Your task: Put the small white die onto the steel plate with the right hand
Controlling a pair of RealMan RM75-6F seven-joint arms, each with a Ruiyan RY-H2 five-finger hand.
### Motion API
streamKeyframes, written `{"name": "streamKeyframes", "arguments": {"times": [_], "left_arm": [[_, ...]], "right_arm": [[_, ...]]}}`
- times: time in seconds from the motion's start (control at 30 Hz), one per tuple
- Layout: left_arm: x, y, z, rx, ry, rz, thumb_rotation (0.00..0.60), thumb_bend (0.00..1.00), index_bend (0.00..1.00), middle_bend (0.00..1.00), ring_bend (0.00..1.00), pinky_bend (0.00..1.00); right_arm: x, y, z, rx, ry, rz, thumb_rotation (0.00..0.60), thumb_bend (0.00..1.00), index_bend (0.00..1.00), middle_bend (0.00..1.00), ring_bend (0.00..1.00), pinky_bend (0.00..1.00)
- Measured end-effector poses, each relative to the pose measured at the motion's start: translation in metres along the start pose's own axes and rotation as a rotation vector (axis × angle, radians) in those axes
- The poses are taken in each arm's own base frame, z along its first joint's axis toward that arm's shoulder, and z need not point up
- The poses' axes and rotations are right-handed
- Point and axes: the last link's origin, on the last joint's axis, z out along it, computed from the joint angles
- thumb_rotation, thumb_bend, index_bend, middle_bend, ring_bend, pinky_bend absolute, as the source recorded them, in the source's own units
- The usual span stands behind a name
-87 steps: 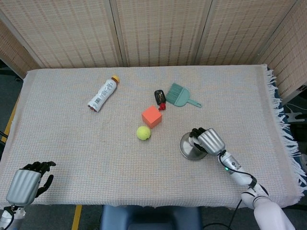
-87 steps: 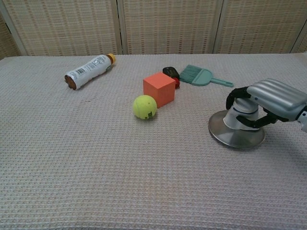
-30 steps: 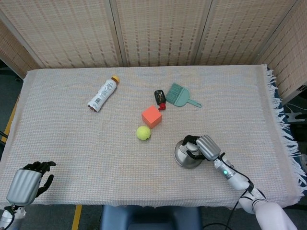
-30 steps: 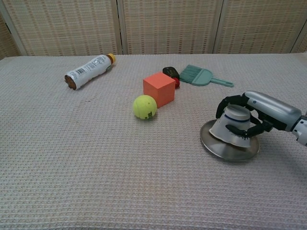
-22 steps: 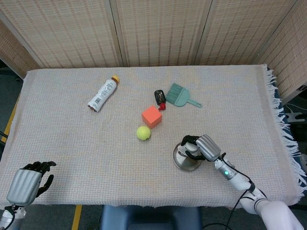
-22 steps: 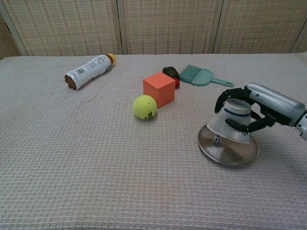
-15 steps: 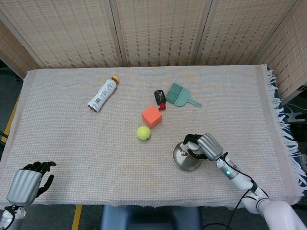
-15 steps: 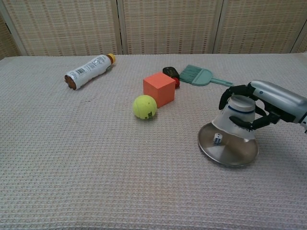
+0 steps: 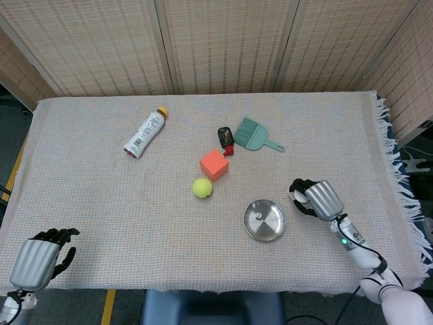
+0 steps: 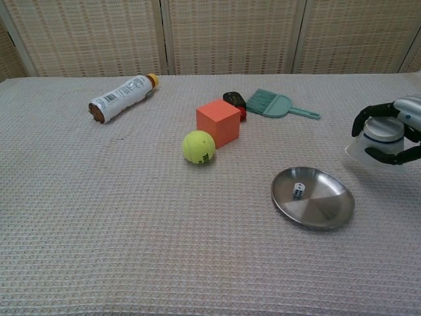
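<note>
- Steel plate [image 10: 329, 209] on the woven cloth [image 9: 101, 189], small white die [image 10: 298, 190] lying inside, left of centre.
- Right hand [image 10: 393, 131] to the plate's right, apart from it, grasping an upturned white cup [image 10: 376, 141].
- Left hand [image 9: 39, 258] at the near-left table corner, fingers loosely curled, holding nothing.
- Tennis ball [image 10: 198, 147] just beside the orange cube [image 10: 218, 122].

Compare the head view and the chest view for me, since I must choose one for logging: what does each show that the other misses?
Only the head view shows the left hand, idle at the near table corner, and the cloth's fringed edge. Only the chest view clearly shows the die's pips and the cup that the right hand holds. Both show the die on the steel plate, the tennis ball and the orange cube.
</note>
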Motion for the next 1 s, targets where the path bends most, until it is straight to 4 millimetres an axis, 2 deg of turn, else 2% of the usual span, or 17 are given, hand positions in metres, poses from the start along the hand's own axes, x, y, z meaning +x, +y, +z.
{"name": "streamKeyframes", "arguments": {"times": [0.37,0.7,0.83,0.93,1.0], "left_arm": [[0.000,-0.001,0.000,0.006,0.004,0.007,0.600,0.39,0.38,0.50,0.46,0.62],[0.000,-0.001,0.000,0.005,0.005,0.010,0.600,0.39,0.38,0.50,0.46,0.62],[0.000,0.000,0.000,0.005,0.007,0.010,0.600,0.39,0.38,0.50,0.46,0.62],[0.000,0.000,0.000,0.005,0.007,0.010,0.600,0.39,0.38,0.50,0.46,0.62],[0.001,-0.001,0.000,0.006,0.008,0.009,0.600,0.39,0.38,0.50,0.46,0.62]], "right_arm": [[-0.003,0.019,-0.007,-0.066,-0.048,0.005,0.600,0.16,0.45,0.44,0.28,0.58],[-0.005,0.031,-0.017,-0.107,-0.086,-0.013,0.600,0.12,0.30,0.29,0.13,0.45],[-0.004,0.036,-0.021,-0.122,-0.101,-0.017,0.600,0.10,0.18,0.18,0.02,0.36],[-0.001,0.036,-0.023,-0.114,-0.094,-0.018,0.600,0.07,0.05,0.06,0.00,0.25],[0.003,0.034,-0.025,-0.095,-0.075,-0.021,0.600,0.05,0.01,0.02,0.00,0.18]]}}
